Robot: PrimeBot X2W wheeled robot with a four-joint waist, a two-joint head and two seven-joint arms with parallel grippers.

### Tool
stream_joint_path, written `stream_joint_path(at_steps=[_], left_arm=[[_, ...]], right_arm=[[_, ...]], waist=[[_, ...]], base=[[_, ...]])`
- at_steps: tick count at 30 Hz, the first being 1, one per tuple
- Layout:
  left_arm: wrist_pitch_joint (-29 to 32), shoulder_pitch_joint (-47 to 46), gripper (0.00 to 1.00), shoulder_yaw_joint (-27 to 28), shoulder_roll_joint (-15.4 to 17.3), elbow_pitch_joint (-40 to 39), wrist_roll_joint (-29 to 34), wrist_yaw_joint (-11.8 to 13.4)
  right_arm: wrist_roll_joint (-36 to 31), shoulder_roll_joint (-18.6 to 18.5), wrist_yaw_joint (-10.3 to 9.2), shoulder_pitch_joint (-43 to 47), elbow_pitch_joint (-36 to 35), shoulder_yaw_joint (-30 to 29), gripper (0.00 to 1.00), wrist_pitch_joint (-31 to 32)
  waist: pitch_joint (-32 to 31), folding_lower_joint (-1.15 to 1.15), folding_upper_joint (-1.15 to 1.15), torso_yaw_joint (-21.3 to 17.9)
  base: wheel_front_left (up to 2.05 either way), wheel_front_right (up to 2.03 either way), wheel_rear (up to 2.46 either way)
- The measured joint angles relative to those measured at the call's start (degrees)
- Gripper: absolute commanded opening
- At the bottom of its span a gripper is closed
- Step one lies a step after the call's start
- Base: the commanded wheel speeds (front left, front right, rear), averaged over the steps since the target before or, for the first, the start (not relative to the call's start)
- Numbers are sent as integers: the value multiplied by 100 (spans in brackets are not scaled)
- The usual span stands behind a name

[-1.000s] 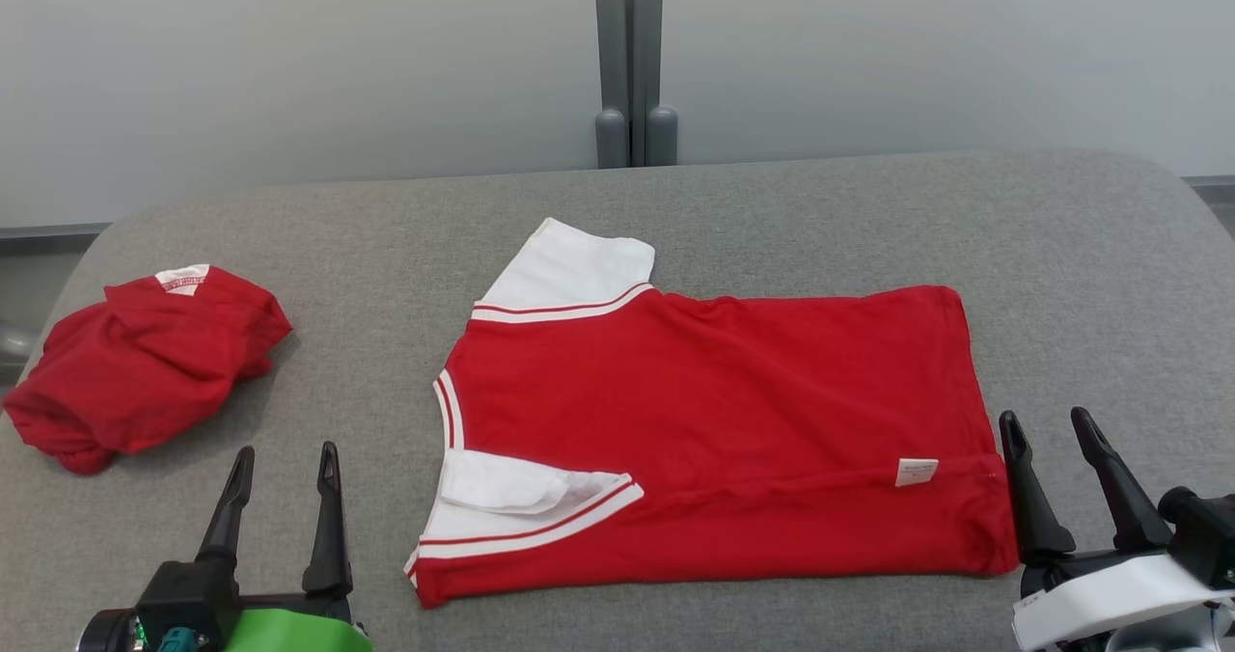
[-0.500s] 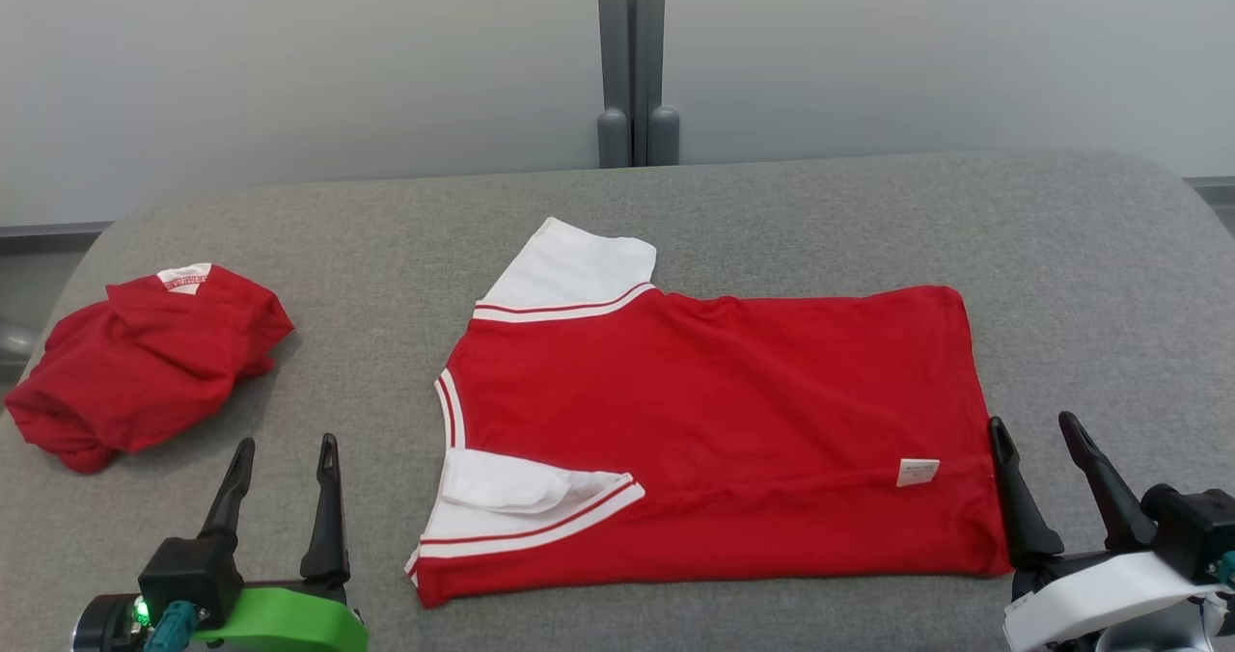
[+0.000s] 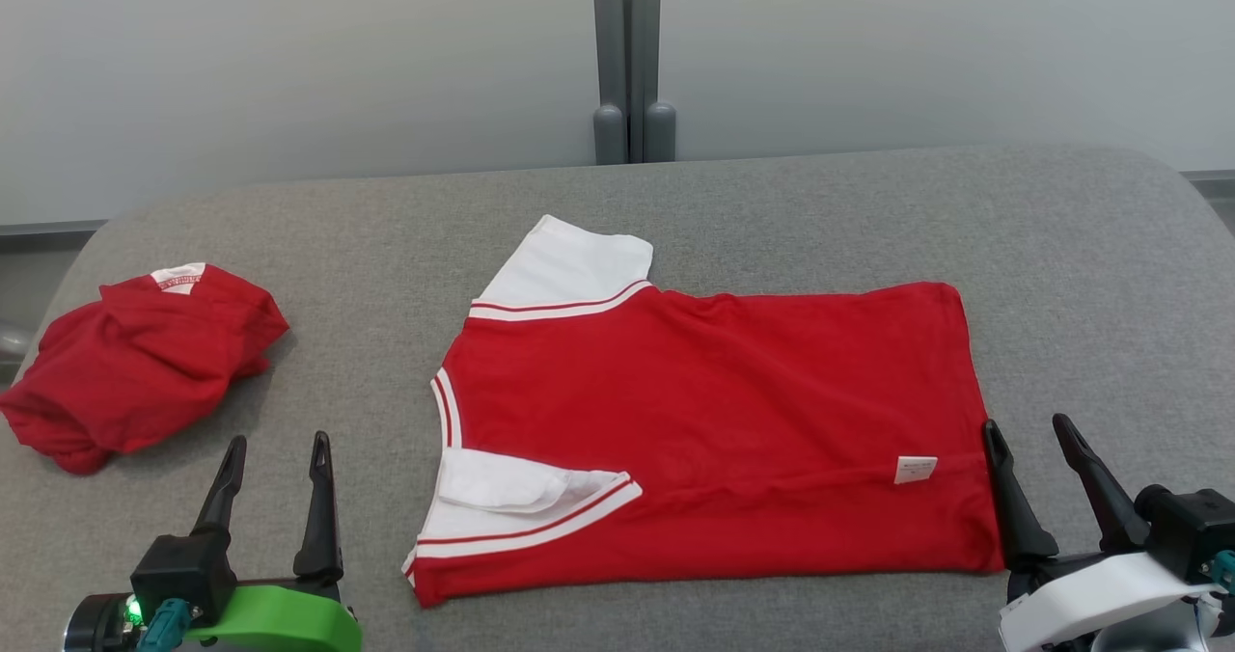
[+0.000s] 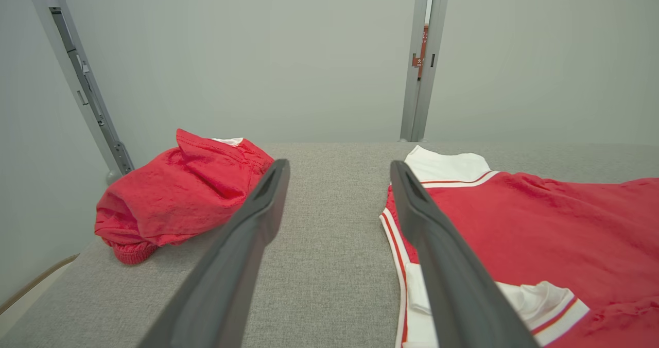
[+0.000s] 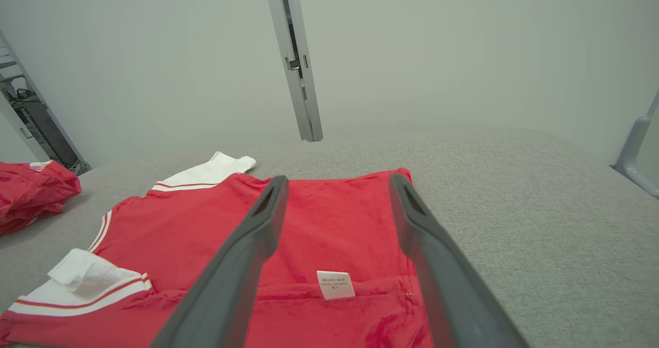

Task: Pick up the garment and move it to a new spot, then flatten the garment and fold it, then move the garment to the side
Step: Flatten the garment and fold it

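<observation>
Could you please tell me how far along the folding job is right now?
Partway, it seems: the red shirt lies spread flat on the grey table, its near edge turned over with the label showing. In hand: nothing; left tool and right tool stand open and empty, the right beside the shirt. Left: the remaining folds and moving it aside.

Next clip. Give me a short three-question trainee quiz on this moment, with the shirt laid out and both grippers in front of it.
1. True or false: the left gripper and the right gripper both stand open, holding nothing.
2. The white label sits near the flat red shirt's: A) collar, B) hem, C) far sleeve.
3. On which of the robot's sides of the shirt does the crumpled red garment lie?
Key: 1 true; 2 B; 3 left.
</observation>
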Motion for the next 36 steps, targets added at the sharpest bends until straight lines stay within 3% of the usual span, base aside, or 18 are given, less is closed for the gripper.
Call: stream_joint_path(at_steps=[10, 15, 27, 36], left_arm=[[-2, -57, 100, -9, 23, 94, -109, 33], [55, -655, 100, -65, 155, 186, -109, -44], [584, -3455, 100, -546, 465, 740, 249, -339], [937, -5405, 100, -1028, 491, 2001, 265, -513]], right_arm=[[16, -82, 0, -121, 129, 8, 100, -8], [-46, -337, 0, -665, 256, 126, 100, -32], [212, -1399, 1, -3096, 1095, 682, 100, 210], [657, -1572, 1, -4556, 2312, 1590, 100, 405]], waist=[[55, 0, 0, -76], [199, 0, 0, -151], [1170, 0, 0, -416], [2132, 0, 0, -697]], base=[[0, 0, 0], [0, 0, 0], [0, 0, 0], [0, 0, 0]])
